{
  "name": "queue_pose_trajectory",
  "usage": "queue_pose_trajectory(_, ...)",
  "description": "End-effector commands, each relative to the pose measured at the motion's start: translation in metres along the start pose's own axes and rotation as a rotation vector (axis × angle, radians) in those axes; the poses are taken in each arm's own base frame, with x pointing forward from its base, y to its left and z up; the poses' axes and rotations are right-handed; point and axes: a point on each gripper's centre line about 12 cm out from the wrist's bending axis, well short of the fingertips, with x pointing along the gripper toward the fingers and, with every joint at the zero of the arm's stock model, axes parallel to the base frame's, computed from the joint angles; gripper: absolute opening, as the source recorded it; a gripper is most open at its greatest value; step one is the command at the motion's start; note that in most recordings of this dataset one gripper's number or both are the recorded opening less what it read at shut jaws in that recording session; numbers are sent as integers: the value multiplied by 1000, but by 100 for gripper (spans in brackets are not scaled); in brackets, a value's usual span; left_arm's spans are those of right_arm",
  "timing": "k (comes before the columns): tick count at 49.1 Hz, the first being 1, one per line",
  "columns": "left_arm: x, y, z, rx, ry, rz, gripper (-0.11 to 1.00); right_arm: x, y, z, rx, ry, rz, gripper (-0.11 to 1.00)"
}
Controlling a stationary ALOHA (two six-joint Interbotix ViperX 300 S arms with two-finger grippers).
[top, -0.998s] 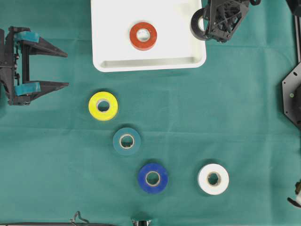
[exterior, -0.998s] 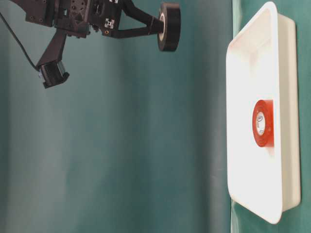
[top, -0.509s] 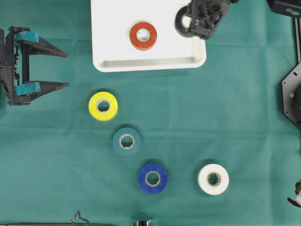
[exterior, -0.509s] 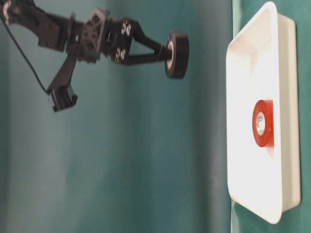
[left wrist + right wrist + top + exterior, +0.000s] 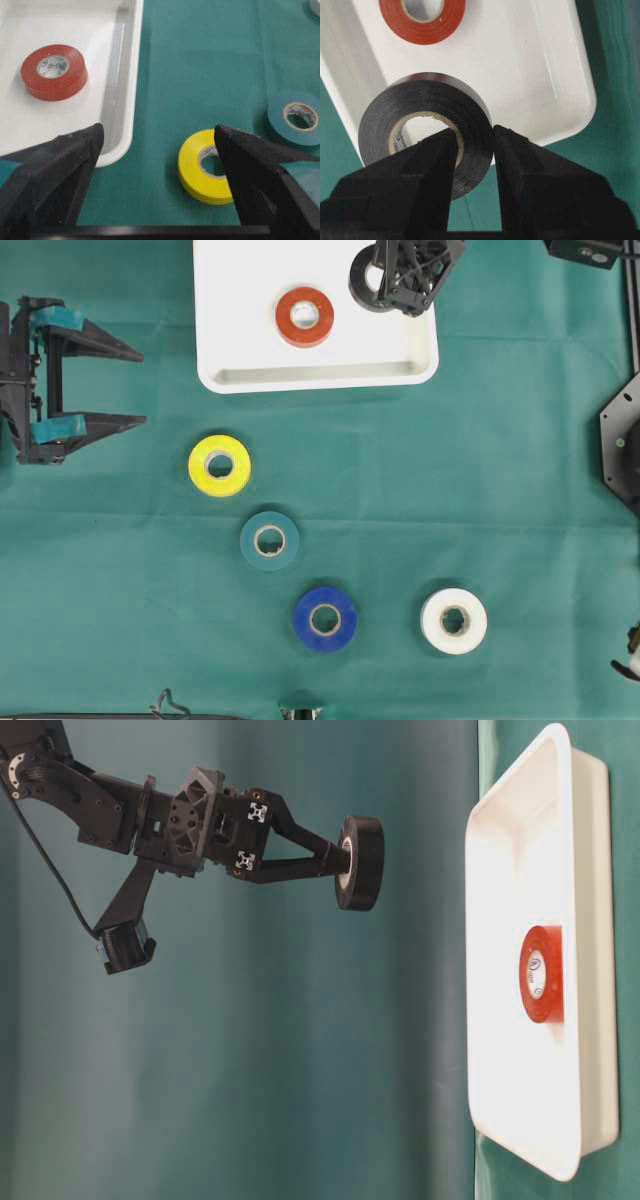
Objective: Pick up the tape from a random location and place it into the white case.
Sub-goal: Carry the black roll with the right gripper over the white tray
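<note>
The white case (image 5: 320, 375) lies at the table's far edge and holds a red tape roll (image 5: 305, 298). My right gripper (image 5: 385, 285) is shut on a black tape roll (image 5: 357, 282), one finger through its hole. It holds the roll in the air above the case's right part. The table-level view shows the gripper (image 5: 345, 865) and black roll (image 5: 362, 863) well above the case (image 5: 470, 970). The right wrist view shows the black roll (image 5: 420, 97) over the case (image 5: 535, 60). My left gripper (image 5: 135, 388) is open and empty at the left.
Yellow (image 5: 200, 465), teal (image 5: 250, 540), blue (image 5: 305, 618) and white (image 5: 475, 620) tape rolls lie on the green cloth in front of the case. The left wrist view shows the yellow roll (image 5: 195, 170) by the case's corner (image 5: 127, 100).
My right gripper has carried the black roll leftward, from beyond the case's right edge to above its right part. The left arm has not moved.
</note>
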Motion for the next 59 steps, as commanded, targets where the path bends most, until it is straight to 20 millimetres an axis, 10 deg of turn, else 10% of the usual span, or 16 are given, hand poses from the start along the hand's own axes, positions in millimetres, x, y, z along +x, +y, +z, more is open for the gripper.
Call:
queue_pose_trajectory(1, 1, 0, 7, -1, -20, -1, 97, -11, -2, 6, 2, -40, -1, 25)
queue_pose_trajectory(44, 1, 0, 7, -1, -21, -1, 97, -9, -1, 5, 2, -44, 0, 25)
queue_pose_trajectory(59, 1, 0, 7, 0, -20, 0, 97, 28, 2, -6, -6, -18, 5, 25)
